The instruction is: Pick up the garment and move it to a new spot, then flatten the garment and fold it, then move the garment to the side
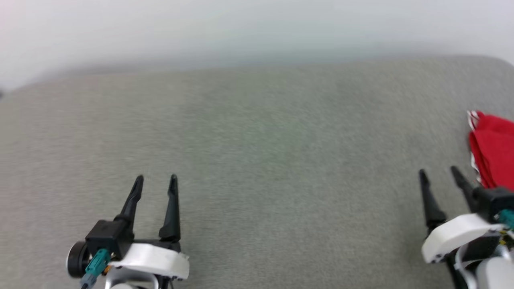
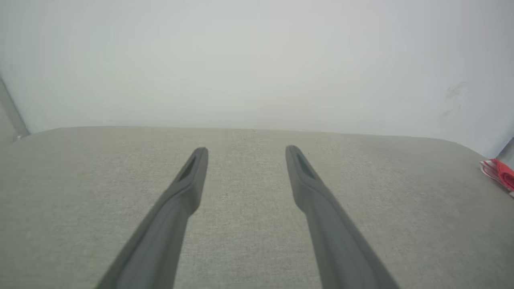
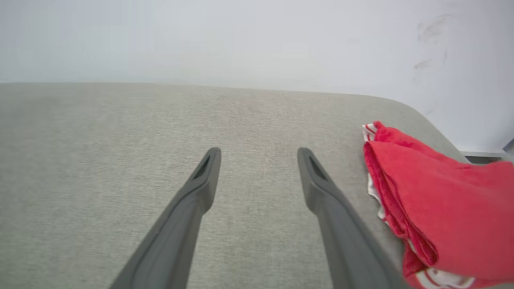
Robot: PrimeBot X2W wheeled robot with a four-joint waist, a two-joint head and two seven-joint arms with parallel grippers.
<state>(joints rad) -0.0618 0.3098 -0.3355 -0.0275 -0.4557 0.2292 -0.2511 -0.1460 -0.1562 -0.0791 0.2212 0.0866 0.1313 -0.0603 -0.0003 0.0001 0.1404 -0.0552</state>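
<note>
Garment (image 3: 441, 200) folded, set aside at bench (image 1: 257, 140) right edge | left claw (image 1: 156, 176) wide, empty | right claw (image 1: 437, 170) wide, empty

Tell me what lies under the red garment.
The garment lies folded on the grey fabric surface; white striped trim peeks from its lower layers. Anything beneath or between the folds is covered.
</note>
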